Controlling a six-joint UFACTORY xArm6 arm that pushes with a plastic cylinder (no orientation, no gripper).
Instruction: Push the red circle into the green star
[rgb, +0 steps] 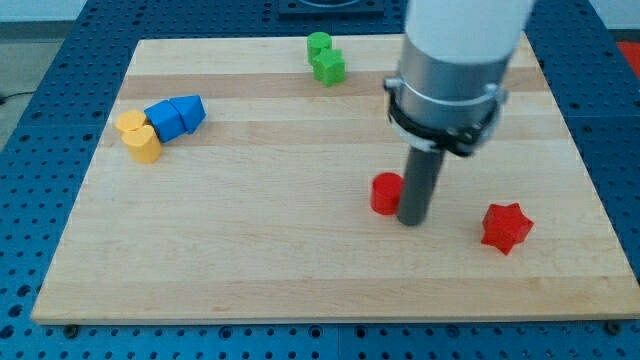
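The tip (411, 221) stood just right of the red circle (385, 193), touching or nearly so, near the middle of the counter (250, 250). The rod bore no fingers to open or close. The green star (328, 67) sat far back, touching a green block (318, 44). A red star (505, 227) lay to the right; two yellow blocks (138, 136) and two blue blocks (174, 115) clustered far left, off the path.

Bench (300, 270): pale wood, faint grain stripes, one darker band at far edge. Surround (40, 110): blue pegboard, dotted with holes. Red circle (385, 193), red star (505, 227). Green star (328, 67), green cylinder (318, 44). Two blue blocks (175, 116). Two yellow-orange blocks (139, 136). Rod dark grey down to my tip (411, 221); arm housing (462, 50) white above silver-grey.
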